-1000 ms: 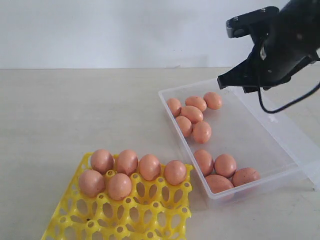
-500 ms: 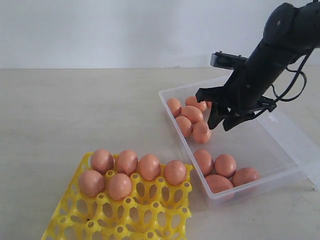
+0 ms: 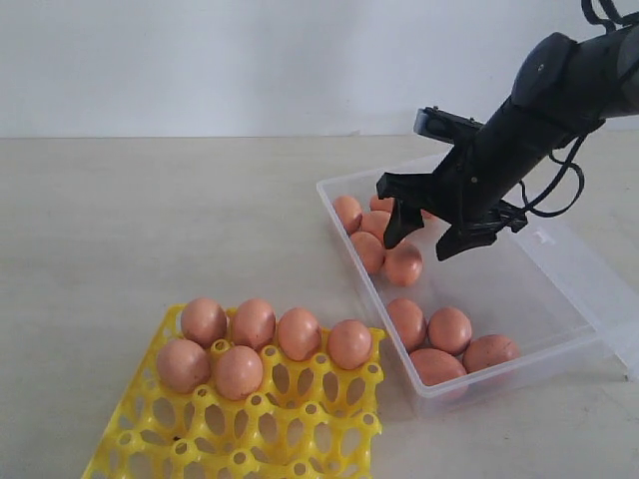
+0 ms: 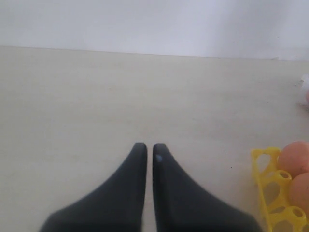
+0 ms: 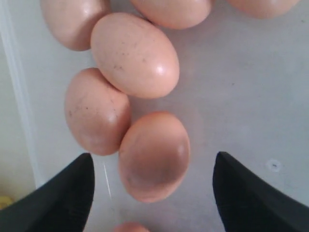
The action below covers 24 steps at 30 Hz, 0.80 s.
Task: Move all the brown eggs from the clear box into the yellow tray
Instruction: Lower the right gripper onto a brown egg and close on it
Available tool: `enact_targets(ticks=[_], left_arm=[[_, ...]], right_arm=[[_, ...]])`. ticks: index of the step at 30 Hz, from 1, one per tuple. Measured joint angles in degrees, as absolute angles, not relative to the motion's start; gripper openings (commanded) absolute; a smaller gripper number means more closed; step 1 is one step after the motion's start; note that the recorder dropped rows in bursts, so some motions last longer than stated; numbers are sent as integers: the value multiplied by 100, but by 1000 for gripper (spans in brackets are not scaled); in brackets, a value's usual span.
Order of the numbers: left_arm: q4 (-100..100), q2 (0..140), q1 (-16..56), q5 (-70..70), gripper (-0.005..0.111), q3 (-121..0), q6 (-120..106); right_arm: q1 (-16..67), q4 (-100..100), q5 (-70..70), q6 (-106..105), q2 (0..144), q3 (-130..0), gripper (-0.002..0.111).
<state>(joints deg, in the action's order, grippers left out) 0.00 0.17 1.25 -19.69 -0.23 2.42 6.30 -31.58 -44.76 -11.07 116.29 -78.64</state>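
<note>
Six eggs (image 3: 254, 323) sit in the tray (image 3: 300, 424) at the near left of the exterior view: four fill the back row and two stand at the left end of the next row. Just right of the tray, the box (image 3: 544, 289) lies on the table (image 3: 150, 220) with more eggs in it, four bunched at its near end and a cluster at its far end that the arm partly hides. The right gripper (image 3: 417, 246) hangs inside the box over that far cluster, jaws spread wide, with one finger on either side of the cluster's nearest egg (image 3: 403, 265). It holds nothing. The left gripper is outside this view

From the left wrist, the left gripper (image 4: 147, 146) hovers over bare table (image 4: 145, 82). Its two fingers are drawn almost together, with only a thin slit between them and nothing in it. A corner of the tray (image 4: 265, 166) with two eggs (image 4: 295, 157) shows off to one side, apart from the fingers

From the right wrist, the right gripper (image 5: 153, 166) stands wide, and one egg (image 5: 154, 140) lies between its fingers (image 5: 63, 193) with a gap on each side, touched by neither. That egg leans against a neighbour (image 5: 96, 111), which touches another (image 5: 135, 53). Three more eggs beyond are cut off by the frame. All rest on the floor of the box (image 5: 251, 96)
</note>
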Motion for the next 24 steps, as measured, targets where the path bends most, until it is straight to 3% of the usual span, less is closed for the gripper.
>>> enact_targets(ticks=[12, 14, 15, 17, 24], left_arm=[[0, 17, 125, -1969, 4, -23, 242], [0, 17, 125, -1969, 4, -23, 242], [0, 17, 125, -1969, 4, -23, 242], [0, 17, 125, -1969, 4, -23, 242], [0, 17, 125, -1969, 4, -23, 242]], right_arm=[[630, -3291, -4208, -1196, 12070, -7864, 62], [630, -3343, -4195, -1196, 12106, -7891, 45], [630, -3343, -4195, -1196, 12116, -7891, 25], [630, -3366, -4183, -1196, 12142, -7900, 0], [630, -3328, -4275, -1454, 12109, -7926, 0]])
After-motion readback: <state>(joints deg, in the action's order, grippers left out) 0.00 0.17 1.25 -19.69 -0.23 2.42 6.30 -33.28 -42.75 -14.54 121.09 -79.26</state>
